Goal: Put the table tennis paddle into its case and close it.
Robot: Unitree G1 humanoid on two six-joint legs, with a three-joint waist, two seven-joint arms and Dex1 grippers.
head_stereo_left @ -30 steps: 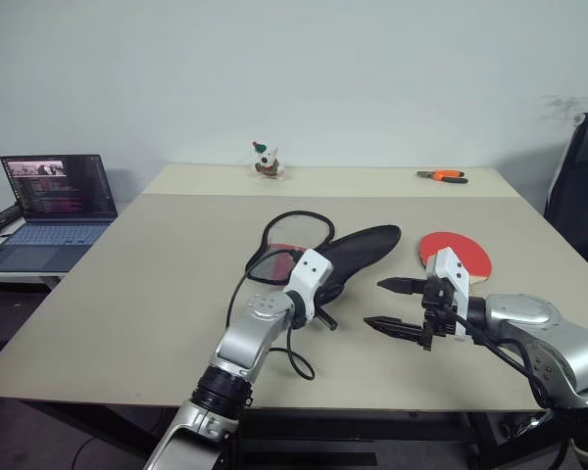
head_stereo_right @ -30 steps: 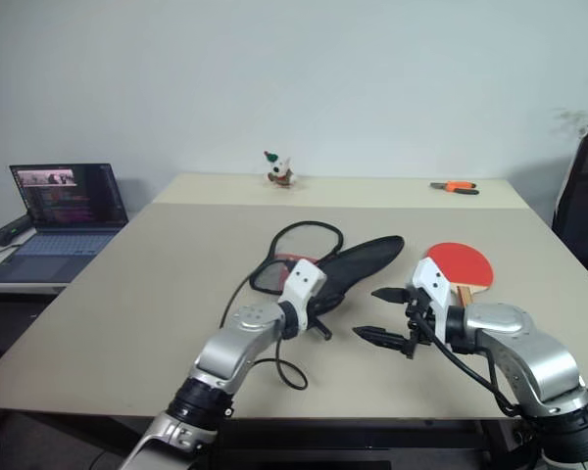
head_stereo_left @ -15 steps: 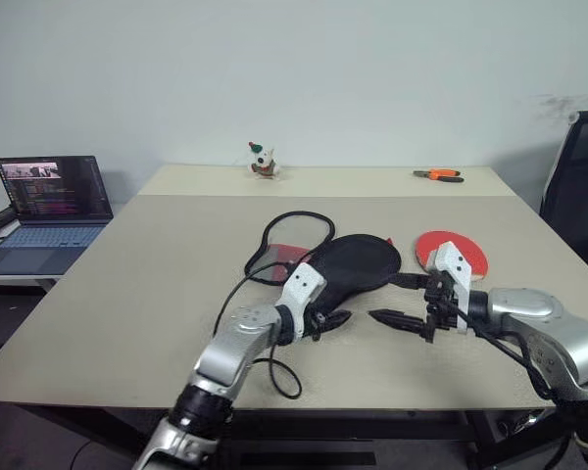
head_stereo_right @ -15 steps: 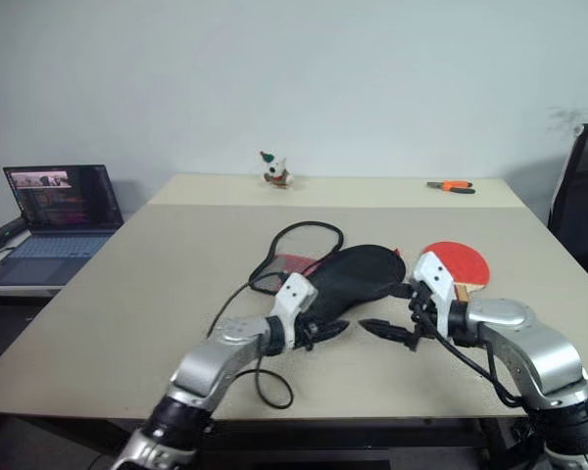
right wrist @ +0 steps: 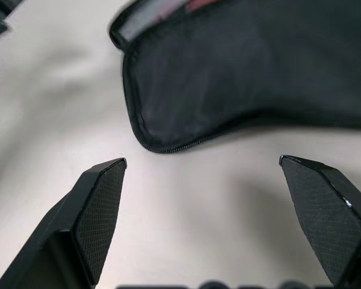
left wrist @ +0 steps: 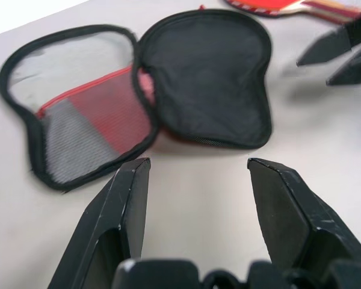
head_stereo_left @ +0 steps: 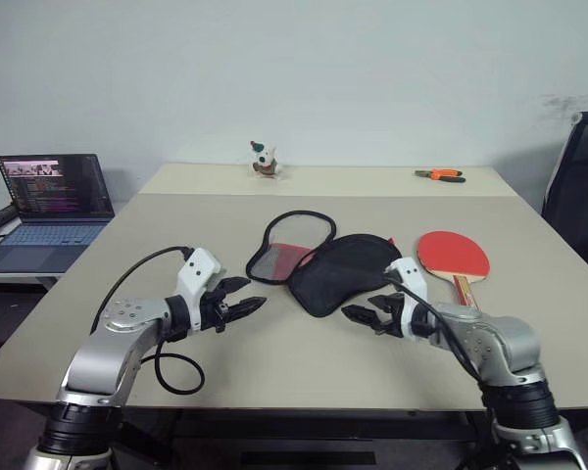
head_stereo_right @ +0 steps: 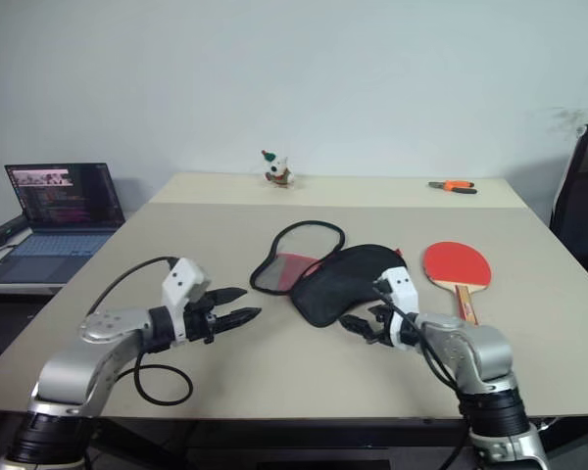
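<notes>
Both arms moved: the left end effector (head_stereo_left: 243,298) let go of the case (head_stereo_left: 323,264) and pulled away toward the left edge of the surface (head_stereo_left: 157,255), empty, fingers apart. The right end effector (head_stereo_left: 365,315) sits near the case, wide open, empty. The case lies open mid-surface, black flap beside red mesh. The table tennis paddle (head_stereo_left: 454,257) lies toward the right edge, part of its handle hidden by the right arm.

The right gripper (right wrist: 201,174) has its two black fingers (right wrist: 93,211) spread wide over bare table (right wrist: 186,235). Just beyond the fingertips lies the black fabric case (right wrist: 246,66), its zippered edge toward them, untouched.
</notes>
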